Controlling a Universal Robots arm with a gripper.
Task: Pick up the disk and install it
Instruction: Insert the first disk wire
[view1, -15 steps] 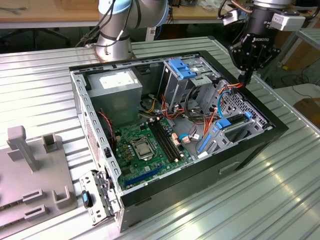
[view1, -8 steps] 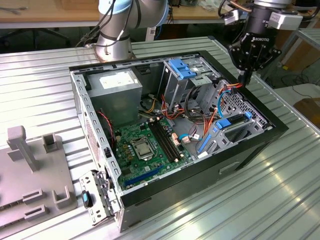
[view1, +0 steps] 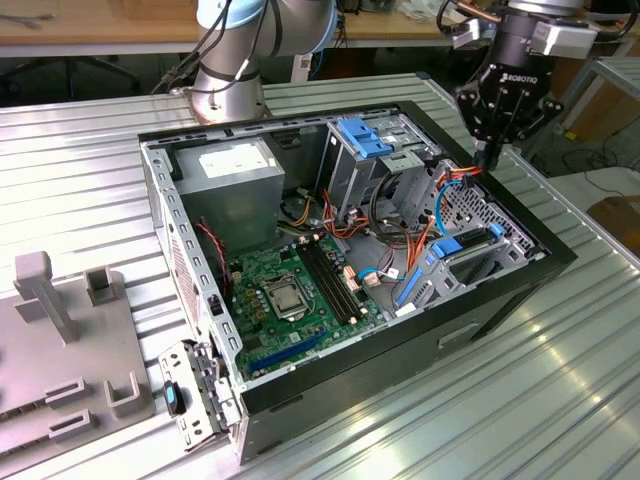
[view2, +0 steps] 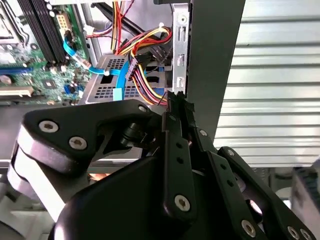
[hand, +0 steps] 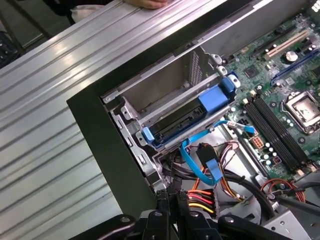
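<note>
one open case (view1: 400, 350) lies on its side on a ribbed table (view1: 520, 400), with the board (view1: 290, 290) nearest, at 6 o'clock in the exterior view. beyond it, at 12 o'clock inside the case, stands the cage (view1: 400, 130). the disk (hand: 182, 120) appears to sit already in a bay of that cage. in the first wrist view it shows as a dark slab edged by its blue frame. farthest, at the case's 2 o'clock corner, the gripper (view1: 490, 152) hangs over the rim, fingers pinched together on a cable plug. from the gripper the disk lies toward 9 o'clock in the exterior view, near but apart, with a tangle of cables (hand: 205, 165) between them. the disk's long axis looks to run along the case's far wall, roughly 9 to 3, so one short end faces the tool. whether the disk is fully seated cannot be told.
</note>
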